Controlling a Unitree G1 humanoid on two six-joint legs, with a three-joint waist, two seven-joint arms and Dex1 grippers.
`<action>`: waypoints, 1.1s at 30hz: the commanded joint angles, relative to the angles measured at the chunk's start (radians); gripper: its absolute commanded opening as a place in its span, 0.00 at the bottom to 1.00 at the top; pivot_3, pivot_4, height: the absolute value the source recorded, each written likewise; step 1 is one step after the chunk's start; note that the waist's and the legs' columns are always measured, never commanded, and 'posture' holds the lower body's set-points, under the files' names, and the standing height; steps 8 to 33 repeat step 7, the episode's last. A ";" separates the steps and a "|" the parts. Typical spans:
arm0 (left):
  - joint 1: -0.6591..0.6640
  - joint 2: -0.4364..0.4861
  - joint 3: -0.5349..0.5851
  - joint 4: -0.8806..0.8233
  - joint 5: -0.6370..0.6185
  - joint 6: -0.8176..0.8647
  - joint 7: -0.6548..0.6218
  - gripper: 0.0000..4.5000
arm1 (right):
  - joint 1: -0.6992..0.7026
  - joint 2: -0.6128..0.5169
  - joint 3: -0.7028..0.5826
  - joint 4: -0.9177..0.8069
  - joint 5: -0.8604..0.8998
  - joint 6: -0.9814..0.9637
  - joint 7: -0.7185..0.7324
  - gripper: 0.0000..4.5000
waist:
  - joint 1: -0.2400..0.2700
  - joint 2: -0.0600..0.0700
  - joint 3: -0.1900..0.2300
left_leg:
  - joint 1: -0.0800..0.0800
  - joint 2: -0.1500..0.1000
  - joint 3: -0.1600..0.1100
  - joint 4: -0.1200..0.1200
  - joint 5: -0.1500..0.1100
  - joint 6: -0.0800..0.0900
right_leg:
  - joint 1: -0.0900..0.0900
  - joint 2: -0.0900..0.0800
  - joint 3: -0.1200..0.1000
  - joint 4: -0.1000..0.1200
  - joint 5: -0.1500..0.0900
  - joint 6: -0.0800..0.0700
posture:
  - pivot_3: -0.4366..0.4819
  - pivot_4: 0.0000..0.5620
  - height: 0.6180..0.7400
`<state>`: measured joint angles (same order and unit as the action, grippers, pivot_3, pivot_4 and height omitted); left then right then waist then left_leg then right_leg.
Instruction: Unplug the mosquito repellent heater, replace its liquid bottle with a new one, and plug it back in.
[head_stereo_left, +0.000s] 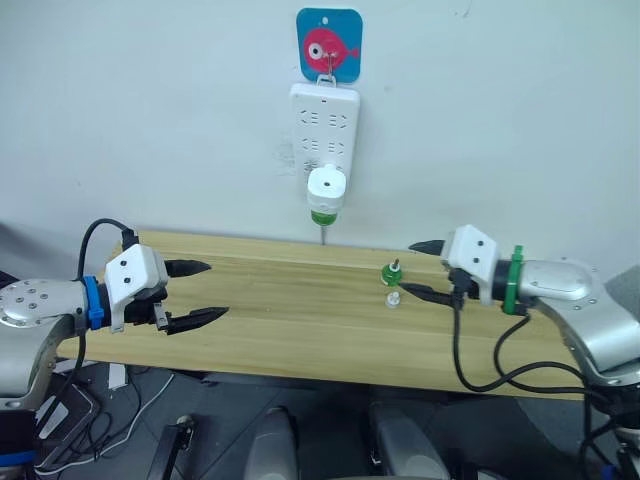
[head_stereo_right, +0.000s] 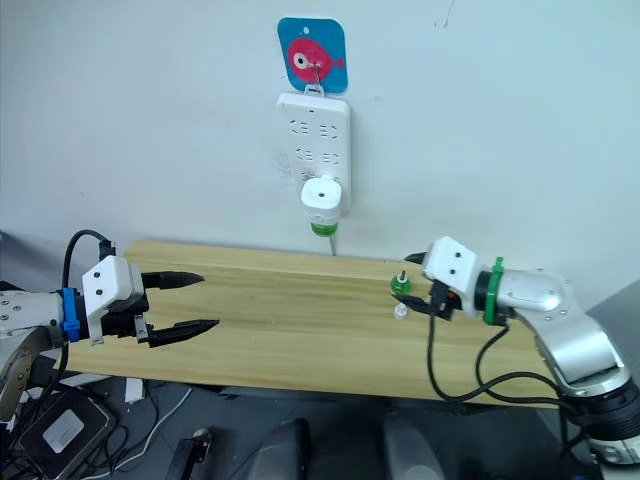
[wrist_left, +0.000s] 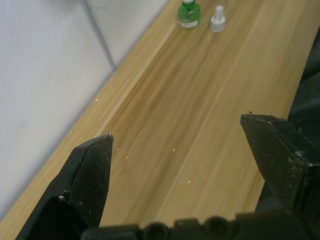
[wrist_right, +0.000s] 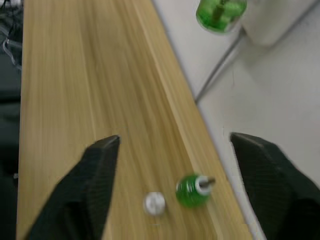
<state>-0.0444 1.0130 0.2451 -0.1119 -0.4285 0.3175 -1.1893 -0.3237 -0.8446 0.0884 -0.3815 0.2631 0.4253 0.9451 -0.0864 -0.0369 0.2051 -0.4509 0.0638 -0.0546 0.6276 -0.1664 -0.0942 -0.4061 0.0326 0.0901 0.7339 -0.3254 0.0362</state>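
I am holding my left gripper (head_stereo_left: 205, 290) over the left end of the wooden table (head_stereo_left: 300, 330), its two black fingers spread wide with nothing between them. My right gripper (head_stereo_left: 420, 268) is hovering over the right part of the table, also spread and grasping nothing.

Just ahead of my right fingertips a small green bottle (head_stereo_left: 391, 271) is standing upright on the table with its wick sticking up, and a small white cap (head_stereo_left: 393, 299) is lying beside it, slightly nearer to me. I cannot read any label or writing on the bottle, and I cannot tell how much liquid it is holding.

The heater (head_stereo_left: 326, 190) is sitting well beyond both grippers, plugged into the bottom of a white power strip (head_stereo_left: 324, 125) on the wall, closer to my right gripper than my left. A green bottle (head_stereo_left: 322, 215) is hanging from its underside. The strip is hanging from a blue hook plate (head_stereo_left: 329, 44) that is showing a pink fish picture; no words are legible on it. A thin cord (head_stereo_left: 322, 236) is dropping from the strip behind the table.
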 joint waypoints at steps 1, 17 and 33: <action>0.017 0.026 0.031 -0.063 0.026 0.033 0.044 1.00 | 0.017 -0.048 -0.076 0.015 0.039 -0.066 0.082 1.00 | -0.002 -0.001 -0.011 | 0.000 0.000 0.000 0.000 0.000 0.000 | 0.000 0.000 0.000 0.000 0.000 0.000 | 0.43 0.11 0.71; 0.024 0.007 0.046 -0.083 0.017 0.053 0.081 1.00 | 0.018 -0.062 -0.095 0.081 0.046 -0.106 0.132 1.00 | -0.004 -0.001 -0.038 | 0.001 0.000 0.000 0.000 0.000 0.000 | 0.000 0.000 0.000 0.000 0.000 0.000 | 0.44 0.07 0.71; 0.024 0.007 0.046 -0.083 0.017 0.053 0.081 1.00 | 0.018 -0.062 -0.095 0.081 0.046 -0.106 0.132 1.00 | -0.004 -0.001 -0.038 | 0.001 0.000 0.000 0.000 0.000 0.000 | 0.000 0.000 0.000 0.000 0.000 0.000 | 0.44 0.07 0.71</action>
